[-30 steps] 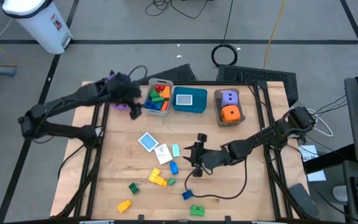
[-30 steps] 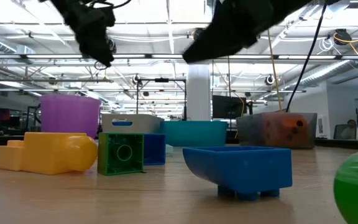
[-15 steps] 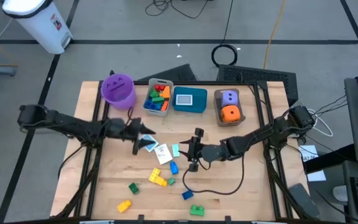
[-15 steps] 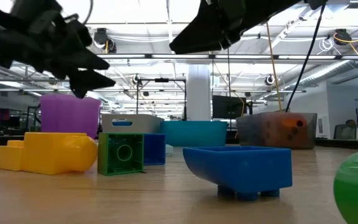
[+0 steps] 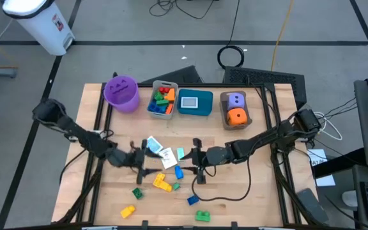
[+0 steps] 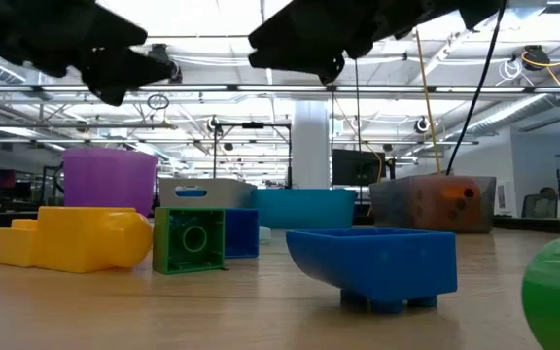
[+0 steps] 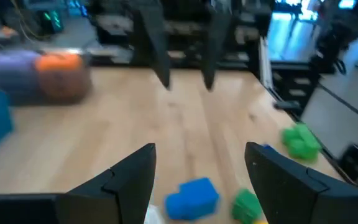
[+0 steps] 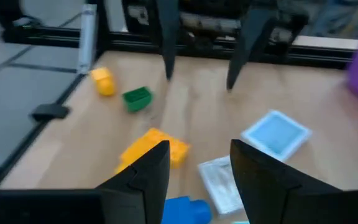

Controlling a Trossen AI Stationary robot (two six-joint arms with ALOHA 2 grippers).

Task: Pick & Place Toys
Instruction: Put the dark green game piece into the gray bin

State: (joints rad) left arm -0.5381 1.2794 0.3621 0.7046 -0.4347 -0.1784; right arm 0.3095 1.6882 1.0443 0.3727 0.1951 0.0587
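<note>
Loose toys lie on the table's near middle: a blue card [image 5: 153, 145], a white card [image 5: 167, 156], a blue brick [image 5: 178, 172], a yellow brick [image 5: 161, 184], green bricks [image 5: 137, 192] and others. My left gripper [image 5: 143, 157] hovers open above the table just left of the cards, pointing toward the right edge; the blue brick [image 7: 191, 198] lies below and ahead of it. My right gripper [image 5: 197, 161] hovers open right of the cards, facing it, over the blue brick [image 8: 182, 210]. Nothing is between either pair of fingers.
At the far edge stand a purple bucket [image 5: 121, 92], a grey bin [image 5: 162, 101] with bricks, a teal bin [image 5: 195, 103] and a brown bin [image 5: 236, 110] holding a purple and an orange die. More bricks [image 5: 202, 216] lie near the front edge.
My left gripper has swung from beside the purple bucket and grey bin toward the near edge and down, tipping from pointing down to nearly level. It now hangs low beside the cards, facing my right gripper. It has stayed open. No toy has moved.
</note>
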